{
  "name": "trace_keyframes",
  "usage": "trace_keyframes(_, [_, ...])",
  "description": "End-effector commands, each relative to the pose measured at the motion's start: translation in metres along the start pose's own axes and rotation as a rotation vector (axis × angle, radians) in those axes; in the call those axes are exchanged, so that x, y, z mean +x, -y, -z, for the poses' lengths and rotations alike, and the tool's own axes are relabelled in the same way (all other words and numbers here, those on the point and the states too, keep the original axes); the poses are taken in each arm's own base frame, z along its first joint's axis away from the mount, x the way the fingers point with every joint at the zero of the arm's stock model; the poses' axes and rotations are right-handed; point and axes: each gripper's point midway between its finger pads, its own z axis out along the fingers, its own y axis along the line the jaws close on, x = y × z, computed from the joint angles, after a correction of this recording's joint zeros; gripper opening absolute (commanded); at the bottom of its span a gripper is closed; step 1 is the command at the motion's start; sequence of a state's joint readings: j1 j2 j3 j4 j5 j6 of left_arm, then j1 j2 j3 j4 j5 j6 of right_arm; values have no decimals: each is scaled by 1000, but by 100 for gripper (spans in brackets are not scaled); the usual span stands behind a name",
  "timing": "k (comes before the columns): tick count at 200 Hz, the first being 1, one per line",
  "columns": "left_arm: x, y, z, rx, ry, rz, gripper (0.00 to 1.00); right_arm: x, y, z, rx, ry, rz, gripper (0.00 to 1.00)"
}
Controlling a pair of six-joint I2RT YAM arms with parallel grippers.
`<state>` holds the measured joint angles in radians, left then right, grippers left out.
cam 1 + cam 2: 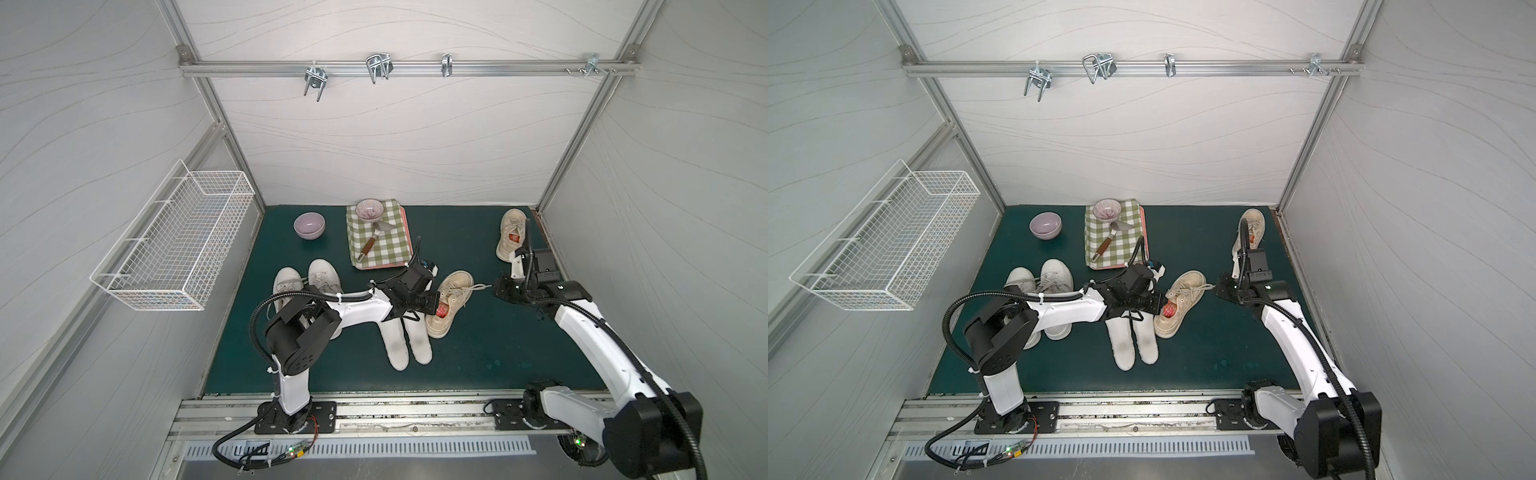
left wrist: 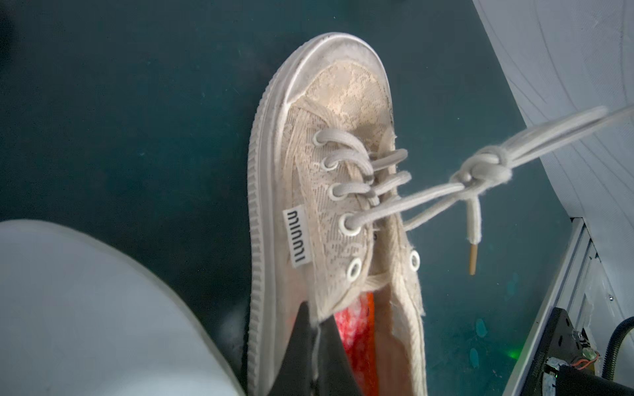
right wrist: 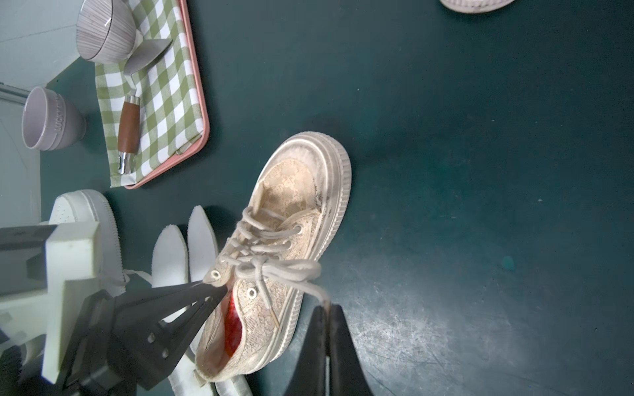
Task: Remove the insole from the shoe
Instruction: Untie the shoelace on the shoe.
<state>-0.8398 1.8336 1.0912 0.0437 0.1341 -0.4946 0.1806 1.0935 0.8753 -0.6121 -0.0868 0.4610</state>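
The left gripper (image 2: 316, 317) is clenched on the frayed fabric collar of the beige lace-mesh sneaker (image 2: 329, 144). Its black tapered jaws are pressed together over the edge, beside the last eyelet. The right gripper (image 3: 326, 308) is likewise closed tight, nipping a free end of the off-white shoelace (image 3: 284, 271), which runs taut from the knot to the jaws.

In both top views the sneaker lies just right of centre on the dark green mat (image 1: 498, 353), its ribbed rubber sole scuffed and its toe toward the upper right. Inside it, at the heel opening, sits the red speckled insole (image 2: 356, 332), not yet out of the shoe.

Two smooth white oblong insoles (image 1: 397, 349) lie side by side just left of its heel. A second beige sneaker (image 1: 511, 232) at the upper right also holds something red. The pink tray (image 3: 203, 103) carries a green-checked cloth (image 1: 382, 249), a striped bowl (image 1: 369, 209) and a steel spatula with a brown handle (image 1: 371, 243).
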Motion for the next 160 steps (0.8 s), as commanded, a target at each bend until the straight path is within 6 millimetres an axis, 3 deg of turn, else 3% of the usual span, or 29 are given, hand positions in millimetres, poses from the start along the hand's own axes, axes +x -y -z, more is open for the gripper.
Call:
trace_keyframes(1, [-16, -6, 10, -16, 63, 25, 0, -16, 18, 22, 79, 81, -46, 0])
trace_keyframes(41, [-16, -8, 10, -11, 63, 31, 0, -28, 34, 43, 125, 166, -111, 0])
trace_keyframes(92, [-20, 7, 11, 50, 60, 20, 0, -24, 23, 24, 57, 100, -108, 4])
trace_keyframes(114, [-20, 17, 13, 69, 63, -1, 0, -20, 24, 10, 50, 52, -113, 15])
trace_keyframes(139, [-19, 28, 12, 85, 57, -16, 0, -16, 23, 5, 60, 35, -104, 44])
trace_keyframes(160, [-19, 31, 12, 85, 55, -25, 0, -14, 13, 10, 55, 57, -47, 50])
